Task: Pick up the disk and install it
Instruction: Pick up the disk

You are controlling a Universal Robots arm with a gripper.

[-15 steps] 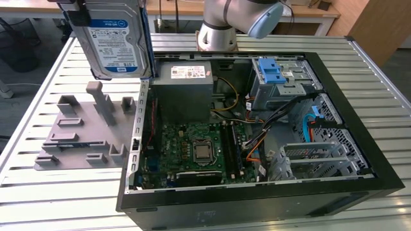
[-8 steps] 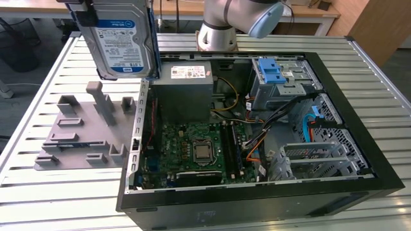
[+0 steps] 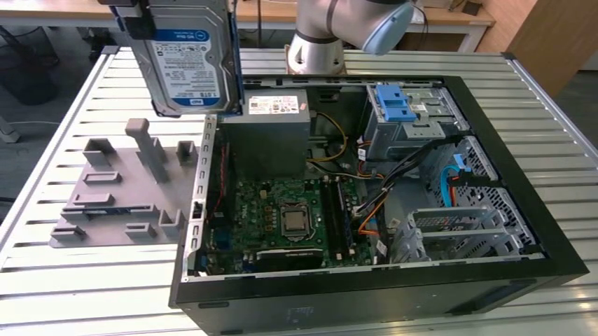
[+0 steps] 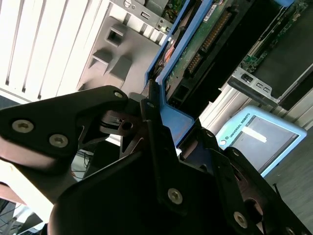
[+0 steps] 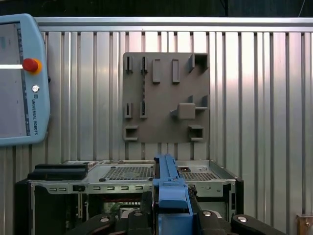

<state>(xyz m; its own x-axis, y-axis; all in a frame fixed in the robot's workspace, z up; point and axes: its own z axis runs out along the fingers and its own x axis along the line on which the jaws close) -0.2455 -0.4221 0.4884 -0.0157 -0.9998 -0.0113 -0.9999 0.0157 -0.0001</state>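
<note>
Black gripper (image 4: 155, 111) clamps the blue side rails (image 5: 171, 196) of the flat silver-grey metal disk (image 3: 192, 59) (stiff, weighty, likely shock-sensitive; the rails look the safe hold), aloft near the slatted table (image 3: 56, 294)'s far edge, at the exterior view's left.

The end effector (image 4: 159, 105) hangs raised, fingers clamped tight.

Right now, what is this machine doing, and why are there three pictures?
It is a robot arm with a pincer at its end. One picture comes from a camera standing off to the side; the two others come from cameras riding near the arm's wrist. The pincer is shut on the disk, a flat metal computer part, held in the air. On the slatted metal table lie an open computer case and a grey holder plate.
</note>
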